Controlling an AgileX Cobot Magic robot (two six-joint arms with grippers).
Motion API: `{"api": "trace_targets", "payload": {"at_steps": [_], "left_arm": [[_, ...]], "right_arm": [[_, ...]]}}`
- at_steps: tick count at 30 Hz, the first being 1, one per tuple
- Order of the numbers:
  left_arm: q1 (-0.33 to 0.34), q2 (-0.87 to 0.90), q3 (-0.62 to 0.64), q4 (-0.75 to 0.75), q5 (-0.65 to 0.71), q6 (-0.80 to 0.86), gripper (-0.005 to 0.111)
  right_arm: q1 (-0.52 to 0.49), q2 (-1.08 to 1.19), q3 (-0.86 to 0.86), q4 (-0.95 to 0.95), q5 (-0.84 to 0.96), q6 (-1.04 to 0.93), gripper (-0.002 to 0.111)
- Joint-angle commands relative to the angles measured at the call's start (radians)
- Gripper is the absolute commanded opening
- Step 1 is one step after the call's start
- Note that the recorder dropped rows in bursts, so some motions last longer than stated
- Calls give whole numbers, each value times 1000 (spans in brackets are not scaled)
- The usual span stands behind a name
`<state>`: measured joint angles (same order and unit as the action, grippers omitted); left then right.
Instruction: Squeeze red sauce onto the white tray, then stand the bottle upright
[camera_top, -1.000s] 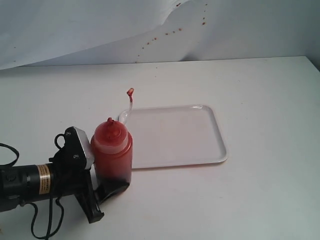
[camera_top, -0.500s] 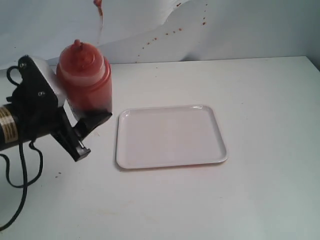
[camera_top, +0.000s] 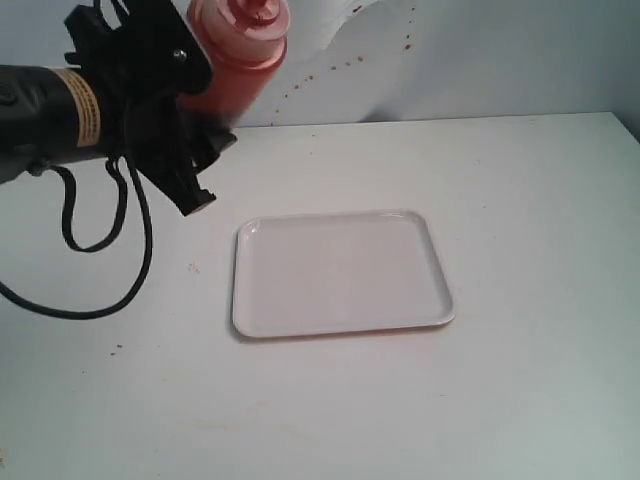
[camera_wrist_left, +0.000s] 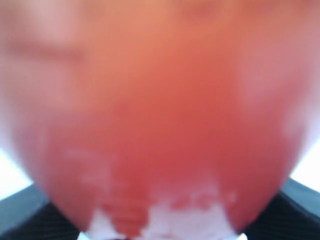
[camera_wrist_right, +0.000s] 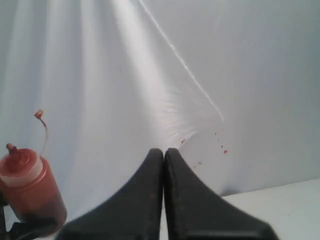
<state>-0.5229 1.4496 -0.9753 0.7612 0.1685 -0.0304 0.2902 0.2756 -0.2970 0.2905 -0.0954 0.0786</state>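
The squeeze bottle (camera_top: 240, 55) is a translucent cylinder tinted red by its sauce, with a paler band under a red-stained nozzle cap. It hangs clear of the table (camera_top: 540, 200), its base clamped in the left gripper (camera_top: 208, 165). It is roughly upright, nozzle leaning toward 1 o'clock. A thin clear tether (camera_wrist_right: 46, 135) rises from the cap to a small red tip cap (camera_wrist_right: 39, 114). The white tray (camera_top: 340, 272), glossy with rounded corners and a low rim, lies flat on the table. It is well apart from the bottle, at 5 o'clock from it.
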Motion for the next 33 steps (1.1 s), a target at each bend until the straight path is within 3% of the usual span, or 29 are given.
{"api": "trace_targets", "payload": {"at_steps": [1, 5, 11, 14, 16, 21, 23, 33], "left_arm": [[-16, -1, -42, -16, 157, 139, 0], [-15, 12, -42, -11, 221, 202, 0], [-16, 61, -42, -10, 284, 277, 0], [-56, 94, -42, 124, 315, 263, 0], [-106, 134, -42, 256, 340, 191, 0], [-220, 288, -42, 818, 612, -8, 0], [-226, 333, -42, 945, 661, -62, 0], [-226, 350, -99, 983, 675, -7, 0]], "right_arm": [[26, 191, -60, -27, -54, 0, 0], [26, 394, -101, -114, -194, -46, 0], [26, 686, -259, -388, -195, -56, 0], [26, 793, -348, -482, -174, -146, 0], [26, 851, -393, -482, -155, -180, 9], [26, 1001, -426, -531, -102, -212, 73], [26, 1048, -426, -531, -102, -212, 86], [90, 1163, -426, -531, -138, -195, 88]]}}
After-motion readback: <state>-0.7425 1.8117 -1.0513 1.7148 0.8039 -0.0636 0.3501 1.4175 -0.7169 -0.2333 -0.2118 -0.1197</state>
